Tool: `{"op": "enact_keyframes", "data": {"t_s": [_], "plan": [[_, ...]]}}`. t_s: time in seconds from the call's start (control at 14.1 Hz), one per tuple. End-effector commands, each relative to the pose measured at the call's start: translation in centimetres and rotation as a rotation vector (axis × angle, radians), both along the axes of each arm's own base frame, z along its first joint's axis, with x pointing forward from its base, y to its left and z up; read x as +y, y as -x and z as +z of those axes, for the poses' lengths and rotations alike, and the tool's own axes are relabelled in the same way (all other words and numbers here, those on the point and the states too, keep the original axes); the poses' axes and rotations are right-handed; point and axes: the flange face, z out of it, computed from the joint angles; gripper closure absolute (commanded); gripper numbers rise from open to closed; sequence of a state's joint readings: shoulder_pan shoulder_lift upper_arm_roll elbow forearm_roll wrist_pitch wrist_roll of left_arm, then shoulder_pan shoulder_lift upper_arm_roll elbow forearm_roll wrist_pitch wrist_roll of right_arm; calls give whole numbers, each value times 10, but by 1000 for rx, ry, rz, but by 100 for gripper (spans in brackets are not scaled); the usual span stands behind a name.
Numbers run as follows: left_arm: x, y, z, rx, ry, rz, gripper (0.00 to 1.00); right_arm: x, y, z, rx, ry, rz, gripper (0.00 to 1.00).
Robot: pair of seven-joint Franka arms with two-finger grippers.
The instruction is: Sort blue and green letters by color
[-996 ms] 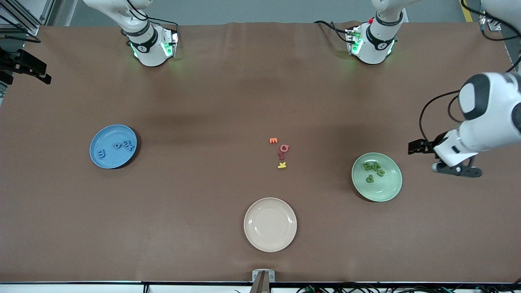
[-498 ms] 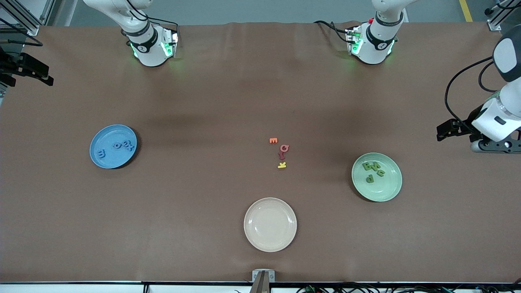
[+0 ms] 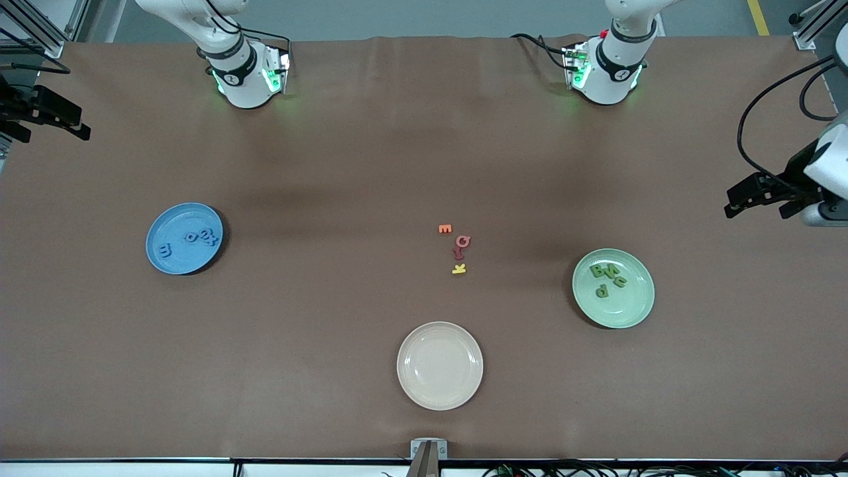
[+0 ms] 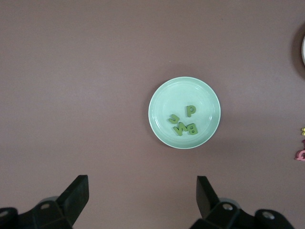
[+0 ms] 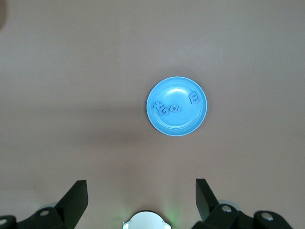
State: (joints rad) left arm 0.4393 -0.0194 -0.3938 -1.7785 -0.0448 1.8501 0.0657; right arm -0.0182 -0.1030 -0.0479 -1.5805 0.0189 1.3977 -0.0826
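Note:
Four green letters [image 3: 607,278] lie on the pale green plate [image 3: 629,315] toward the left arm's end of the table. Several blue letters [image 3: 192,237] lie on the blue plate [image 3: 169,262] toward the right arm's end. My left gripper [image 3: 825,213] hangs open and empty high over the table, to the side of the green plate; its wrist view [image 4: 141,183] shows the green letters [image 4: 183,123] on that plate [image 4: 159,95]. My right gripper [image 5: 140,186] is open and empty, high over its own base, looking down on the blue letters [image 5: 174,107] and blue plate [image 5: 164,126].
An orange letter [image 3: 445,229], red letters [image 3: 462,245] and a yellow letter [image 3: 458,268] lie mid-table. An empty cream plate [image 3: 411,344] sits nearer the front camera than they do. Both arm bases stand along the table's back edge.
My left gripper has risen almost straight up beside the green plate. The letters and plates have not moved.

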Motion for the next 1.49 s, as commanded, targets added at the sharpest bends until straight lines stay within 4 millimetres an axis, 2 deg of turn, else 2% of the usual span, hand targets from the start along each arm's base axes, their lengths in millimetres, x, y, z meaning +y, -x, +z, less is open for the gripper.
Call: {"op": "enact_keyframes", "data": {"t_s": [0.0, 0.57, 0.85, 1.42], "plan": [[2, 2, 4, 11, 23, 20, 1, -3, 0, 6, -11, -16, -1, 0], [-5, 0, 1, 15, 31, 12, 1, 1, 0, 8, -17, -27, -22, 0], [-19, -1, 5, 10, 31, 23, 1, 1, 0, 10, -20, -25, -23, 0], [-13, -2, 11, -2, 30, 32, 1, -2, 0, 10, -20, 1, -21, 0]]}}
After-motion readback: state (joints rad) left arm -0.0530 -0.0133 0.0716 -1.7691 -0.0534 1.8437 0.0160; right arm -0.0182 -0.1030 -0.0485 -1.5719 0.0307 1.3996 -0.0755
